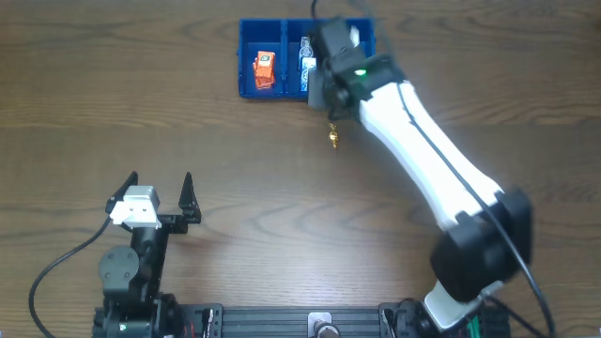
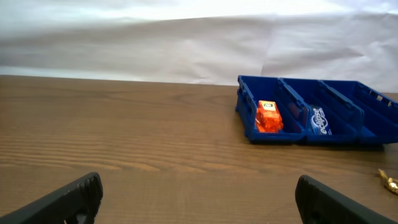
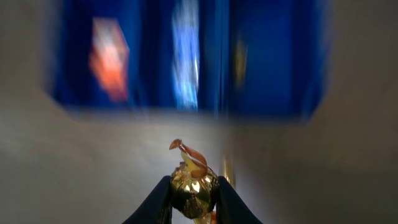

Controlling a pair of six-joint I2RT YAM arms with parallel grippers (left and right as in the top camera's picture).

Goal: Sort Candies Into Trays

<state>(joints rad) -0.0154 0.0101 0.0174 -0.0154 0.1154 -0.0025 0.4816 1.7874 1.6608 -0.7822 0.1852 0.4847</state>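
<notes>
Right gripper (image 3: 193, 190) pinched narrow on a gold foil candy (image 3: 190, 176), round and shiny, twisted wrapper tail sticking out past the fingertips, over the wooden table (image 1: 141, 113) just short of the blue tray (image 1: 246, 56), orange candy (image 1: 264, 70) in one end compartment, blue-wrapped candy (image 2: 317, 119) in the middle one, left gripper (image 1: 160, 192) spread wide, well apart from the tray

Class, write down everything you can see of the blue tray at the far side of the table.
The blue tray looks like moulded plastic. It is a shallow rectangle split by straight walls into three long compartments side by side. It rests flat and upright on the wooden table. An orange candy lies in the left compartment and a blue-wrapped candy in the middle one. From above, the right arm covers much of the third, so its contents cannot be made out.
</notes>
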